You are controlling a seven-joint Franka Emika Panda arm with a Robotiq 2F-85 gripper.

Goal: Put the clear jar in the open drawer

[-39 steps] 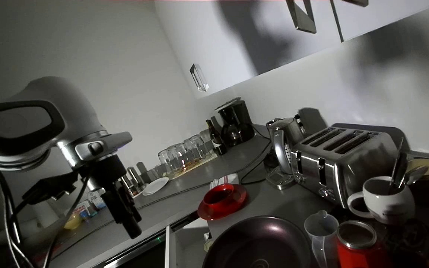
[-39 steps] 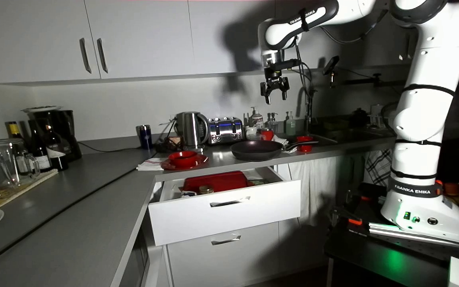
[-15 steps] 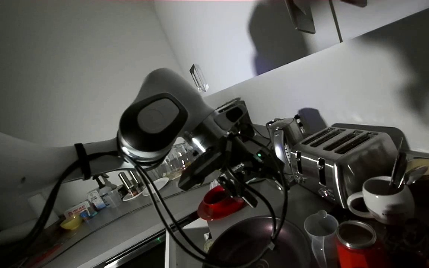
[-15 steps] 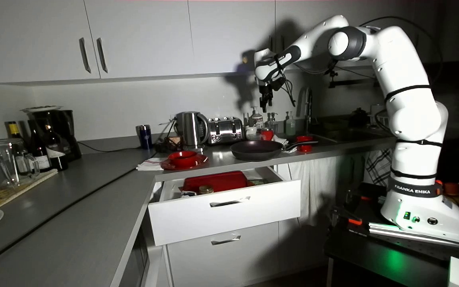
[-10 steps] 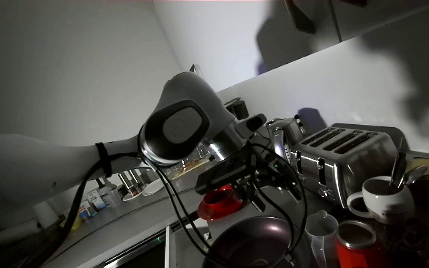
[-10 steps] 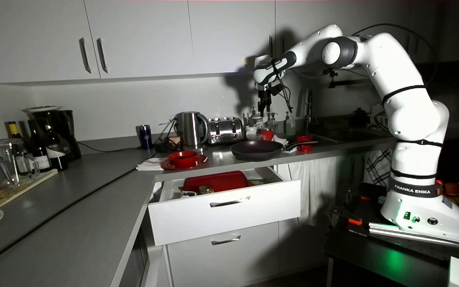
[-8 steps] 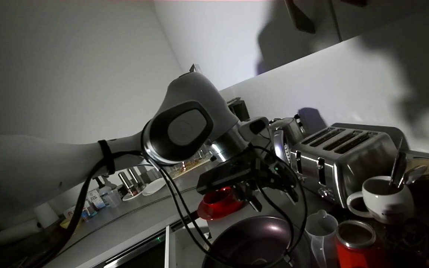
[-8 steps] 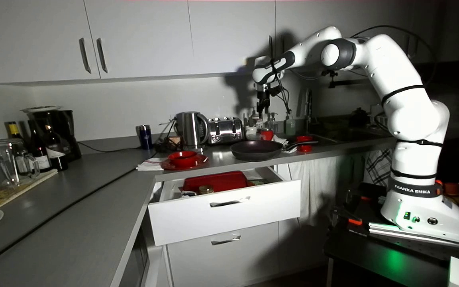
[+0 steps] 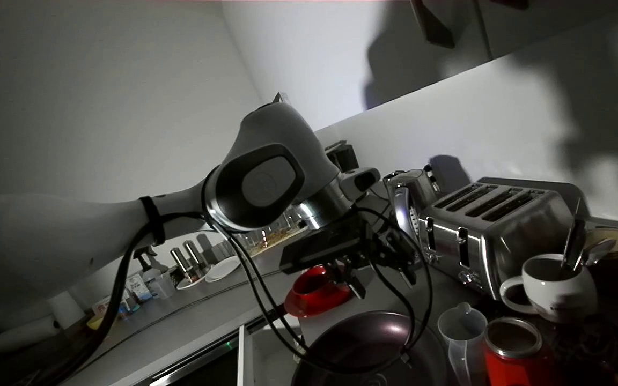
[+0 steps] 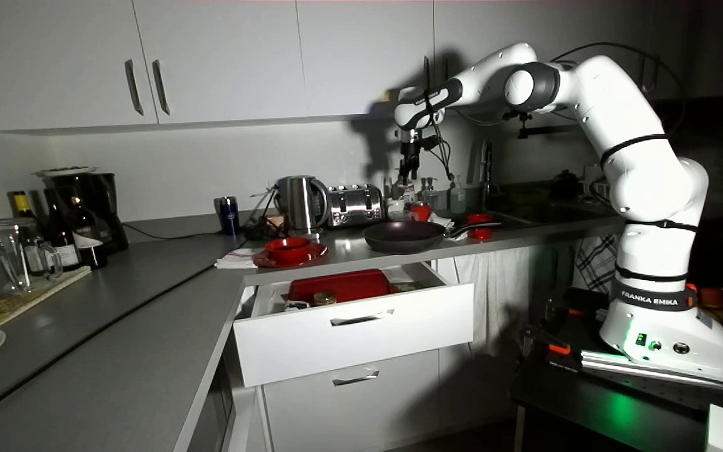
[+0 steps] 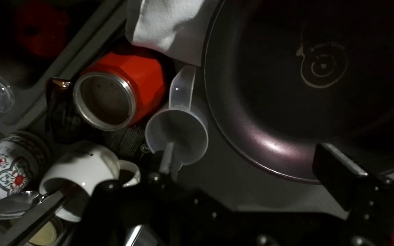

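The clear jar is a small see-through greyish vessel with a wide round mouth, a handle and a spout. It stands upright between the red cup and the pan, and also shows in an exterior view; I cannot make it out in the other. My gripper is open and empty, its fingers wide apart. In the wrist view the left finger overlaps the jar's near rim, the right one the pan. In both exterior views the gripper hangs above the counter. The open drawer is below the counter.
A dark frying pan sits beside the jar. The red cup and a white mug with spoons are close by. A toaster and kettle stand behind. A red bowl sits on a plate. A red tray lies in the drawer.
Over the last seconds my gripper has swung in over the counter, turned and come lower. In the last half second it has shifted only slightly toward the red bowl. Nothing else has moved.
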